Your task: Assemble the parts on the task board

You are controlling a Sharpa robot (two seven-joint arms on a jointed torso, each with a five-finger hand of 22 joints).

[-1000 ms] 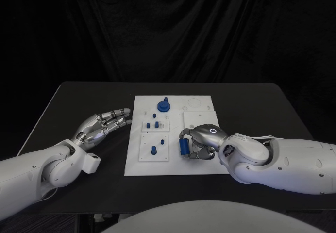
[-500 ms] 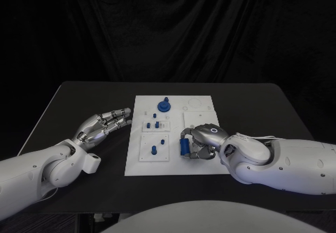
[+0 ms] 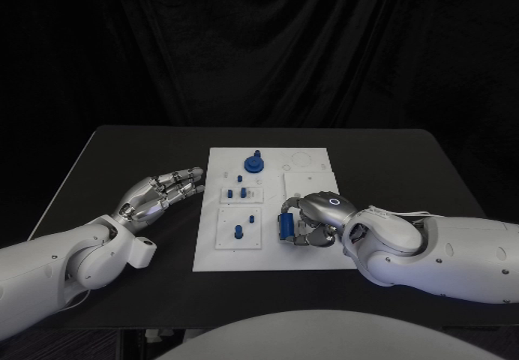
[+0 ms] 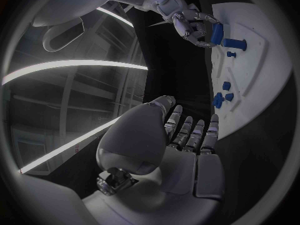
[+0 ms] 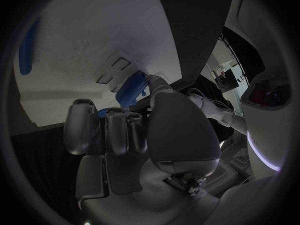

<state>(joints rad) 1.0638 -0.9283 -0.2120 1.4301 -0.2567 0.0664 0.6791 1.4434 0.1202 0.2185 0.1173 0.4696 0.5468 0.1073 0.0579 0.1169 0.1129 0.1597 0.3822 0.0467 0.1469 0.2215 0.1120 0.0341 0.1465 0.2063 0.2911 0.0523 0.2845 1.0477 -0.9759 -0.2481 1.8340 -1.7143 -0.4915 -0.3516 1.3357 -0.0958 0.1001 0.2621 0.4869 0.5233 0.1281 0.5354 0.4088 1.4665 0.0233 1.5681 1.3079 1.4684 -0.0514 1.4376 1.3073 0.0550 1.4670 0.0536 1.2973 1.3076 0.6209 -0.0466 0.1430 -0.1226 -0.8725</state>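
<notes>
Your task board (image 3: pixel 313 255) lies under your right hand (image 3: pixel 311 219) and just beside your open, empty left hand (image 3: pixel 160 193). Your right hand grips a blue cylinder part (image 3: pixel 286 226), its long side pointing away from you, with the peg plate (image 3: pixel 238 229) just to its left.

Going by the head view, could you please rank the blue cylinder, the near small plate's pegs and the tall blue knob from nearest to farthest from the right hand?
1. Blue cylinder: held in the right hand.
2. Pegs: beside it, board's near left.
3. Knob: board's far edge.
</notes>
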